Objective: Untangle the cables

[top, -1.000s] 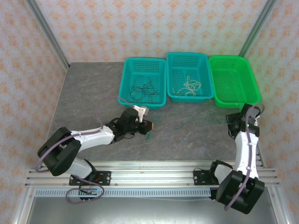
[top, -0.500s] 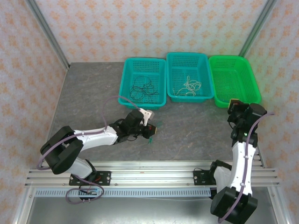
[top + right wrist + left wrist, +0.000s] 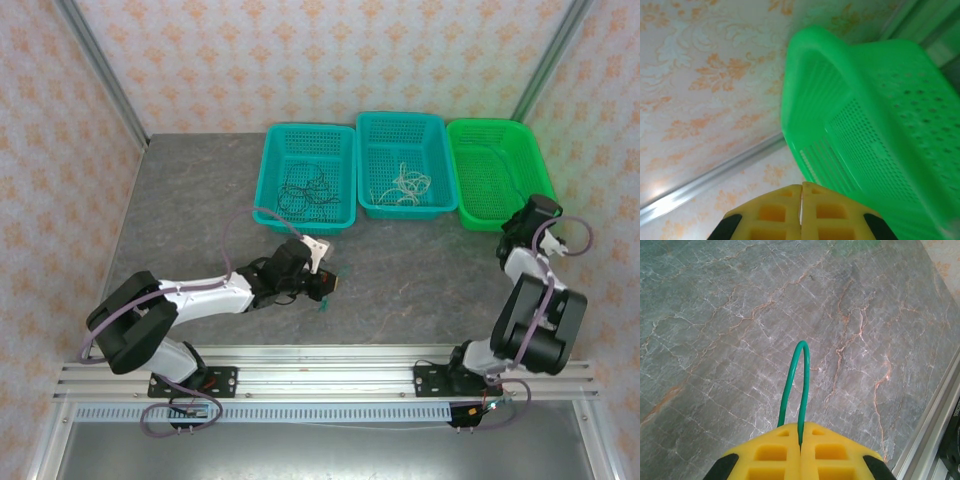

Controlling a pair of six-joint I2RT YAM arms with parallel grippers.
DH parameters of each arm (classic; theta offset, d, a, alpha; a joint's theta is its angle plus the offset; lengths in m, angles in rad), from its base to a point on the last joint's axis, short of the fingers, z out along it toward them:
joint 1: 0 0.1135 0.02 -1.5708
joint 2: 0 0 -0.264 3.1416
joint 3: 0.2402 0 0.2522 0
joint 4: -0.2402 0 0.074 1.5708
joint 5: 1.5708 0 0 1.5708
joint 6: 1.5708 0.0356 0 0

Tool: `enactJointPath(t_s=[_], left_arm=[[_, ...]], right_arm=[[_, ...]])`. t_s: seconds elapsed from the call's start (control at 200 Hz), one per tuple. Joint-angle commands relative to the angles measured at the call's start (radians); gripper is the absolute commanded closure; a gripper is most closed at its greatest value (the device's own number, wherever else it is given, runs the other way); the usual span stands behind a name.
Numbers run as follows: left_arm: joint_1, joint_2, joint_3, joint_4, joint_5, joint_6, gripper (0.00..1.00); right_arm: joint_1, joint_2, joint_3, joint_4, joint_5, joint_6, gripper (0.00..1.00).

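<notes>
My left gripper [image 3: 325, 283] rests low over the grey table, shut on a green cable. In the left wrist view that green cable [image 3: 802, 355] arches out of the yellow pads [image 3: 770, 455] as a narrow loop; a short end [image 3: 321, 302] hangs just below the gripper. Black cables [image 3: 305, 190] lie in the left teal basket and whitish cables [image 3: 405, 183] in the middle one. My right gripper [image 3: 527, 217] is raised at the near right corner of the green basket [image 3: 500, 185]. Its jaws [image 3: 801, 189] are shut, with no cable showing between them.
Three baskets stand in a row at the back: two teal [image 3: 275, 200] [image 3: 440, 205] and one green [image 3: 880, 130]. Patterned walls and metal posts [image 3: 100, 85] close in the table. An aluminium rail [image 3: 300, 378] runs along the near edge.
The right arm has swung up and back to the green basket, and the green cable no longer stretches across the table. The left gripper has shifted slightly right, still gripping.
</notes>
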Motion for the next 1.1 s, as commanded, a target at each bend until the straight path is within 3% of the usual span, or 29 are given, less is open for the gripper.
enactJointPath(t_s=[0.0,0.14,0.185,0.25,0.28,0.335,0.415,0.556,0.681,0.776,0.831,0.896,0.956,1.096], left_arm=[[-0.014,-0.044,0.011,-0.002,-0.043,0.003,1.0],[-0.019,-0.06,-0.006,-0.004,-0.056,-0.005,1.0],[-0.019,-0.063,-0.008,-0.007,-0.058,-0.003,1.0],[-0.019,-0.066,-0.008,-0.012,-0.066,0.001,1.0],[-0.019,-0.069,-0.009,-0.015,-0.068,0.001,1.0],[-0.019,-0.074,-0.006,-0.019,-0.073,0.003,1.0],[-0.02,-0.082,0.0,-0.035,-0.076,0.004,1.0],[-0.026,-0.104,0.028,-0.094,-0.087,0.027,1.0],[-0.026,-0.115,0.051,-0.101,-0.096,0.027,1.0],[-0.027,-0.116,0.084,-0.114,-0.131,0.003,1.0],[-0.026,-0.117,0.102,-0.119,-0.16,-0.021,1.0],[-0.026,-0.119,0.123,-0.121,-0.196,-0.053,1.0],[-0.024,-0.121,0.146,-0.129,-0.232,-0.088,1.0],[0.002,-0.111,0.227,-0.226,-0.273,-0.185,1.0]], right_arm=[[-0.004,0.064,0.107,0.048,0.105,-0.019,1.0],[-0.004,0.164,0.236,-0.057,0.142,-0.151,0.99],[-0.004,0.201,0.27,-0.063,0.118,-0.179,0.85],[-0.004,0.257,0.307,-0.009,0.045,-0.231,0.47],[-0.004,0.273,0.324,-0.003,0.01,-0.237,0.35],[-0.004,0.284,0.343,-0.007,-0.04,-0.252,0.21],[-0.004,0.254,0.342,-0.013,-0.073,-0.321,0.11],[-0.003,0.122,0.302,-0.104,-0.077,-0.485,0.05],[-0.001,-0.045,0.148,-0.058,-0.118,-0.564,0.05],[0.002,-0.19,0.032,-0.065,-0.267,-0.64,0.05],[0.016,-0.283,-0.03,-0.07,-0.398,-0.702,0.11],[0.066,-0.408,-0.102,-0.095,-0.532,-0.795,0.21],[0.134,-0.543,-0.158,-0.178,-0.572,-0.882,0.28],[0.315,-0.843,-0.245,-0.43,-0.609,-1.103,0.3]])
